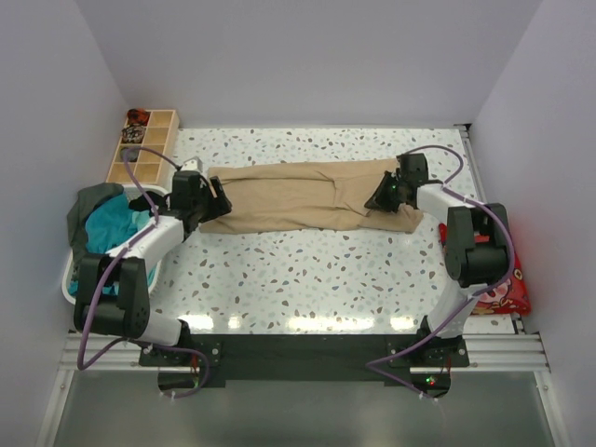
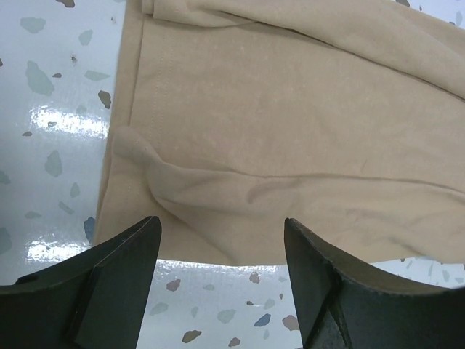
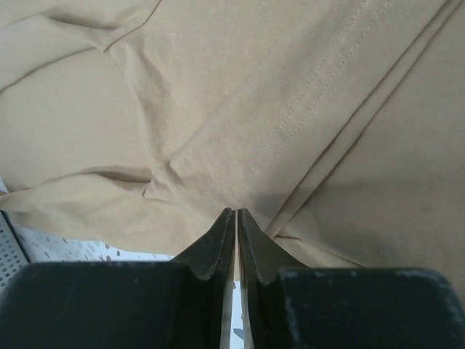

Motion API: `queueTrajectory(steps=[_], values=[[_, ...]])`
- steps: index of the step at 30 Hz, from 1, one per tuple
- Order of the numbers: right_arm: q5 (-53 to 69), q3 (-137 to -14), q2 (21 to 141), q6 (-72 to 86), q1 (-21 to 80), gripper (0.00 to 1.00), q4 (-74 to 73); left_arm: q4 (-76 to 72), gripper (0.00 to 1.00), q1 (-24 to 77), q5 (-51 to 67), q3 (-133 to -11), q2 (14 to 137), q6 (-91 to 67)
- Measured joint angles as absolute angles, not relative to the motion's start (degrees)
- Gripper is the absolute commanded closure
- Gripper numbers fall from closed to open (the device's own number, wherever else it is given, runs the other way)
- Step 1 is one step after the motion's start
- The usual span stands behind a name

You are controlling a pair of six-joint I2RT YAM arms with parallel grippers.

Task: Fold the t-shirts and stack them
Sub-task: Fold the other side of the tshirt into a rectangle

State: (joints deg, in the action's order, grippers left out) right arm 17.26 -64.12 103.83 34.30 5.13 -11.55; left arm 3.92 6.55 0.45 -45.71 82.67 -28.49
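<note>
A sandy-beige t-shirt (image 1: 298,197) lies folded into a long band across the far half of the table. My left gripper (image 1: 216,200) hovers open at its left end; in the left wrist view the black fingers (image 2: 123,269) reach over the shirt's near edge (image 2: 290,131), with cloth between them. My right gripper (image 1: 377,200) is at the right end of the beige t-shirt. Its jaws (image 3: 237,212) are pressed together just over the cloth (image 3: 218,87), with nothing between them. A teal t-shirt (image 1: 112,223) and a dark grey-green one (image 1: 93,200) lie in the basket.
The white plastic basket (image 1: 70,279) stands off the table's left edge beside the left arm. A wooden compartment box (image 1: 144,144) sits at the far left corner. A red packet (image 1: 507,289) lies past the right edge. Walls close in on three sides.
</note>
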Motion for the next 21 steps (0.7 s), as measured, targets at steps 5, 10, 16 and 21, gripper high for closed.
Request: queueTrajectory(steps=[5, 10, 16, 21], values=[[17.58, -64.62, 104.51, 34.52, 5.13, 0.53, -11.64, 3.97, 0.26, 6.55, 0.43, -45.71, 82.94, -28.47], [17.17, -64.58, 103.31, 33.63, 5.13, 0.50, -12.19, 3.95, 0.26, 6.55, 0.43, -45.71, 82.94, -28.45], [16.19, -63.00, 100.42, 33.32, 5.13, 0.49, -12.67, 3.97, 0.26, 6.55, 0.47, -45.71, 82.94, -28.45], [16.08, -60.55, 100.14, 33.41, 5.13, 0.50, -12.71, 3.95, 0.26, 6.55, 0.47, -45.71, 82.94, -28.45]])
